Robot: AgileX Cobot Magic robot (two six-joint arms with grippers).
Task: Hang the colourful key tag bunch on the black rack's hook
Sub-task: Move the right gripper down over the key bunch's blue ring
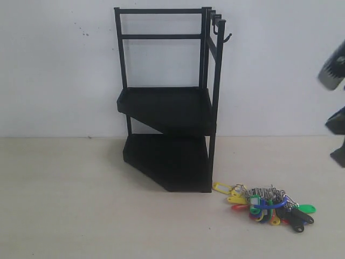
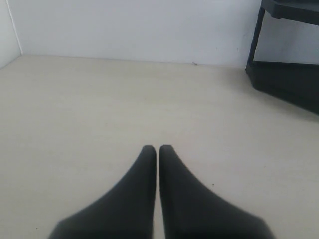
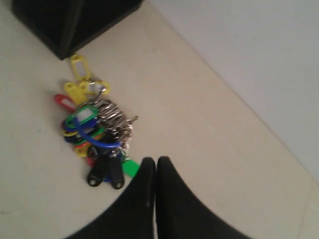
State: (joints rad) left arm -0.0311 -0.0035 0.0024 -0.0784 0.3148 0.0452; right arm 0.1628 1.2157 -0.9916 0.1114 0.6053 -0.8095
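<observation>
The colourful key tag bunch (image 1: 268,204) lies on the pale tabletop just right of the black rack (image 1: 168,102), its blue loop on top; the right wrist view shows the key tag bunch (image 3: 94,133) too. The hook (image 1: 226,38) sticks out at the rack's upper right, bare. My right gripper (image 3: 155,160) is shut and empty, hovering above the table a little beyond the bunch; in the exterior view only part of that arm (image 1: 335,116) shows at the right edge. My left gripper (image 2: 157,148) is shut, empty, over bare table.
A white wall (image 1: 59,65) stands behind the rack. The rack's lower tray (image 2: 289,79) sits at the far right in the left wrist view. Pale tabletop (image 1: 64,199) stretches left of the rack.
</observation>
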